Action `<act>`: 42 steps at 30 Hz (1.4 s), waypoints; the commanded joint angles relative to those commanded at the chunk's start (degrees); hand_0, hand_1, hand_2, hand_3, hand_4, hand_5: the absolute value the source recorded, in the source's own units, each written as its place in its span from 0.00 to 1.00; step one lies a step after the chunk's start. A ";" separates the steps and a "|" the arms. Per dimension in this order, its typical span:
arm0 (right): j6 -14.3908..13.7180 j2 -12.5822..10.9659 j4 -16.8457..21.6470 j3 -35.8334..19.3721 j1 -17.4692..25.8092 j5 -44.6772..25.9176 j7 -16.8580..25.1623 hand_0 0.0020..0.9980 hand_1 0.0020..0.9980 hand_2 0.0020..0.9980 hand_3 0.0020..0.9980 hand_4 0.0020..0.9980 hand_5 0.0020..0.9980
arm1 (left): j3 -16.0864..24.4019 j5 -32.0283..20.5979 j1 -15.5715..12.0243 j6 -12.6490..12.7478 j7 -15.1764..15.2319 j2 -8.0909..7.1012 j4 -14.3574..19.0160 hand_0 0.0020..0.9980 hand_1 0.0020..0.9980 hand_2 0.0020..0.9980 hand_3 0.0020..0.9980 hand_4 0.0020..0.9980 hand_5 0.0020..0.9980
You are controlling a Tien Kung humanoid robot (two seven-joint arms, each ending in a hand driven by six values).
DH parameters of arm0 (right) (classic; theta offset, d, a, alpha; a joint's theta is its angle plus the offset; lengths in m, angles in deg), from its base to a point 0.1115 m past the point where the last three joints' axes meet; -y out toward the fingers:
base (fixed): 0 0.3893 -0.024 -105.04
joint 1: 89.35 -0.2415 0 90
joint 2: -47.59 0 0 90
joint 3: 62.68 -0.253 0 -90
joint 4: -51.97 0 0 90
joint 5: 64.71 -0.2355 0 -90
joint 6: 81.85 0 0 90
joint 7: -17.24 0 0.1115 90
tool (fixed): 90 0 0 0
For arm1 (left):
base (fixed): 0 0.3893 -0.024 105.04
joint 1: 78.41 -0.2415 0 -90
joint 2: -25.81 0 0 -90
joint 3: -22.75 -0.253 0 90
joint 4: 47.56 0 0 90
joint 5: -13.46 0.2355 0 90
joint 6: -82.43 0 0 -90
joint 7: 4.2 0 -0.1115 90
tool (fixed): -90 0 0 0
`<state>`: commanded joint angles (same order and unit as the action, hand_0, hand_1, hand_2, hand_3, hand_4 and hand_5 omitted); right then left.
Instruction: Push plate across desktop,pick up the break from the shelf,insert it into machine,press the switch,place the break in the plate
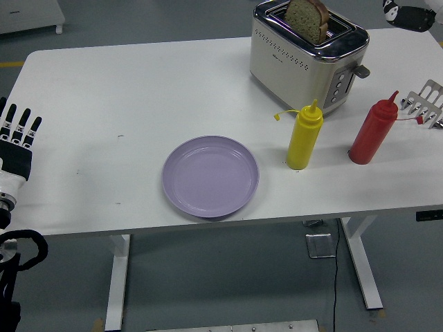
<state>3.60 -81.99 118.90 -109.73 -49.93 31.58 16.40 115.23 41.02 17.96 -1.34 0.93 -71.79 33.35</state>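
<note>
Counting one plate (210, 176), two bottles (304, 135).

The slice of bread (306, 19) shows only its upper half; the rest sits hidden inside the toaster (308, 59), whose top corner the upper edge cuts off. Far right of the left hand (15, 142), the metal rack (426, 102) runs out of frame at the right edge. At the top right corner, a dark and white part of the right arm (408, 15) pokes in, too little to tell its fingers. The left hand's wrist runs off the left edge.
</note>
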 joint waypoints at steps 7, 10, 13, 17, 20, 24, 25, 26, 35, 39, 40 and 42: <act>4.60 -0.58 0.44 2.23 0.55 2.36 0.28 0.61 0.60 0.60 0.57 0.31 0.41 | 0.00 0.05 0.10 -0.02 -0.07 0.00 0.03 0.86 0.90 0.98 0.87 0.65 1.00; 6.21 -0.72 0.75 3.40 0.67 3.15 0.13 0.61 0.60 0.60 0.57 0.31 0.41 | 0.03 0.09 0.08 -0.01 -0.17 0.03 0.01 0.86 0.90 0.98 0.87 0.65 1.00; 7.26 -0.80 1.01 4.15 0.82 3.67 0.00 0.61 0.60 0.60 0.56 0.31 0.43 | 0.08 0.12 0.07 -0.01 -0.22 0.03 0.00 0.86 0.90 0.98 0.87 0.65 1.00; 8.25 -0.74 1.06 5.43 0.76 3.95 -0.23 0.61 0.60 0.60 0.56 0.32 0.44 | 0.15 0.13 0.04 0.02 -0.22 0.01 0.01 0.86 0.90 0.98 0.87 0.65 1.00; 8.43 -0.35 0.61 6.32 0.56 4.02 -0.33 0.61 0.60 0.60 0.56 0.32 0.44 | 0.06 0.13 0.09 0.03 -0.23 0.03 -0.01 0.86 0.90 0.98 0.87 0.65 1.00; 8.02 0.45 -0.84 7.34 0.16 4.48 -0.60 0.61 0.60 0.60 0.56 0.32 0.44 | -0.08 0.10 0.16 0.04 -0.25 0.06 -0.06 0.86 0.90 0.98 0.87 0.65 1.00; 7.89 0.70 -1.34 7.59 0.07 4.61 -0.67 0.61 0.60 0.60 0.56 0.32 0.44 | -0.10 0.10 0.17 0.03 -0.25 0.07 -0.07 0.86 0.90 0.98 0.87 0.65 1.00; 7.81 0.85 -1.65 7.74 0.02 4.68 -0.70 0.61 0.60 0.60 0.56 0.32 0.44 | -0.10 0.10 0.17 0.03 -0.25 0.08 -0.08 0.86 0.90 0.98 0.87 0.65 1.00; 7.33 2.18 -4.45 9.42 -0.49 5.35 -0.90 0.61 0.60 0.59 0.56 0.29 0.49 | 0.22 0.11 0.04 0.11 -0.22 0.10 -0.17 0.86 0.90 0.98 0.87 0.65 1.00; 7.22 2.80 -5.43 9.89 -0.77 5.33 -0.85 0.61 0.60 0.59 0.56 0.29 0.49 | 0.13 0.09 0.03 0.10 -0.25 0.15 -0.21 0.86 0.90 0.98 0.87 0.65 1.00; 7.21 2.95 -5.64 9.98 -0.84 5.32 -0.84 0.61 0.60 0.59 0.56 0.29 0.49 | 0.11 0.08 0.03 0.09 -0.25 0.16 -0.21 0.86 0.90 0.98 0.87 0.65 1.00; 7.22 3.18 -5.99 10.14 -0.92 5.32 -0.84 0.61 0.60 0.59 0.56 0.29 0.48 | 0.10 0.07 0.02 0.09 -0.26 0.18 -0.22 0.86 0.90 0.98 0.87 0.64 1.00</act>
<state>10.83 -78.81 112.91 -99.59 -50.85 36.90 15.56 115.32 41.09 17.99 -1.24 0.67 -71.61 33.13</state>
